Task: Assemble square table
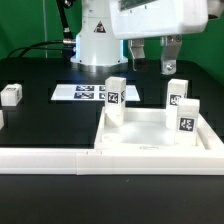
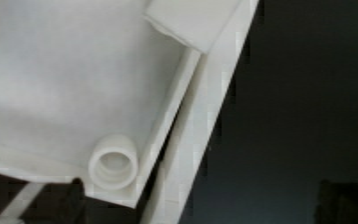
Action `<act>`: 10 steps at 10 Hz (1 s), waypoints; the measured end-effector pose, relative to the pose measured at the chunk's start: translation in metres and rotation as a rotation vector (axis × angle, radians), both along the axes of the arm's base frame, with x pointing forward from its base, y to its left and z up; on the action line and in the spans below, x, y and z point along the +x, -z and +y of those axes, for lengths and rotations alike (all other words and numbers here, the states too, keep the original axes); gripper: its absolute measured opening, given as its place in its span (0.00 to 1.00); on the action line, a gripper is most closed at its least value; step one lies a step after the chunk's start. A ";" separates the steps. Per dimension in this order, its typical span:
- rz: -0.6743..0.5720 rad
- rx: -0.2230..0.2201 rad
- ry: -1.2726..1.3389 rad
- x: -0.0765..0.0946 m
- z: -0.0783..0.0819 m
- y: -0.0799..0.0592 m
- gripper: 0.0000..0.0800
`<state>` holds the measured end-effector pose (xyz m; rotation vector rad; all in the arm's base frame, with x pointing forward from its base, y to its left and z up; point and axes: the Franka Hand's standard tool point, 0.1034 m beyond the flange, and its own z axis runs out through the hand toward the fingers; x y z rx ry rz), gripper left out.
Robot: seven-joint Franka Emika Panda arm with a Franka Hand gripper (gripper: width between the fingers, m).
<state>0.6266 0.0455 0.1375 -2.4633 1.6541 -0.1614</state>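
The white square tabletop (image 1: 150,146) lies tray-side up at the exterior view's right. Three white tagged legs stand upright at its corners: one (image 1: 116,101) at the back left corner, one (image 1: 177,95) at the back and one (image 1: 186,116) at the right. My gripper (image 1: 153,60) hangs above the front edge of the tabletop, open and empty, clear of the legs. In the wrist view I see the tabletop's white surface (image 2: 60,90), one empty round corner socket (image 2: 114,162) and its rim (image 2: 185,120). The dark fingertips (image 2: 19,207) are spread wide apart.
A loose white leg (image 1: 10,95) lies at the exterior view's left, and another piece (image 1: 1,118) shows at the left edge. The marker board (image 1: 84,92) lies before the robot base (image 1: 95,40). The long white L-shaped rail (image 1: 50,158) runs along the front and beside the tabletop.
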 end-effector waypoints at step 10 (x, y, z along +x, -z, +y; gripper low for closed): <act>-0.017 -0.209 -0.801 -0.079 -0.142 0.036 0.81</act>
